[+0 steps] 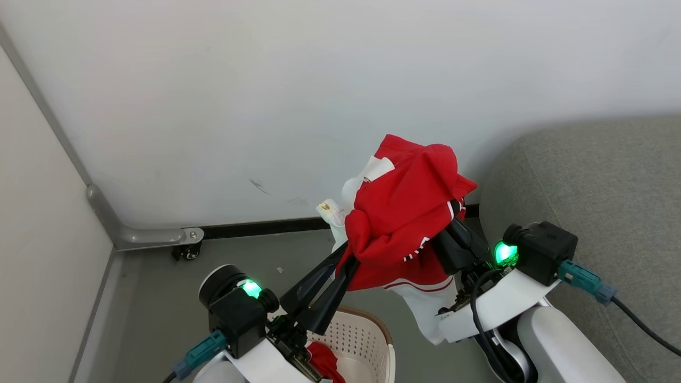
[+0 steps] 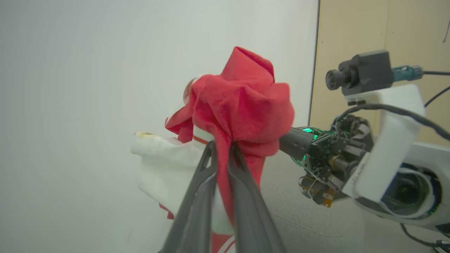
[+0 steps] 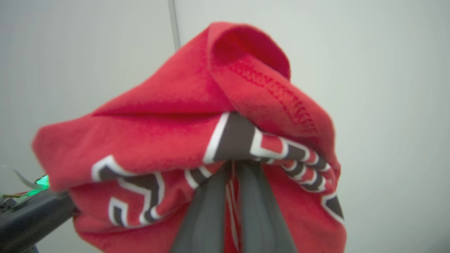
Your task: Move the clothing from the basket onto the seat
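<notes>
Head view: red jersey [image 1: 404, 213] is bunched in mid-air at frame centre, in front of the pale wall [image 1: 319, 80], clear of both basket and seat. White panels hang from its left and lower edges.

Left gripper [image 1: 348, 254] reaches up from lower left. Its two fingers are pinched together on a fold at the jersey's lower left edge. Left wrist view confirms this: left gripper [image 2: 223, 147] has red cloth squeezed between the closed tips, with the jersey [image 2: 242, 102] mounded above them.

Right gripper [image 1: 449, 234] comes in from lower right, tips buried under the jersey's right side. In the right wrist view, right gripper [image 3: 233, 167] is clamped on the cloth just below the dark, white-edged lettering, and the jersey [image 3: 168, 130] drapes over the fingers.

Basket [image 1: 385, 340] sits at bottom centre on the grey floor [image 1: 149, 276], partly behind the left arm. A red garment [image 1: 323, 361] lies inside it.

Seat [image 1: 596, 181], grey fabric, occupies the right side of the frame, just beside the right arm, with no clothing on the part in view.
</notes>
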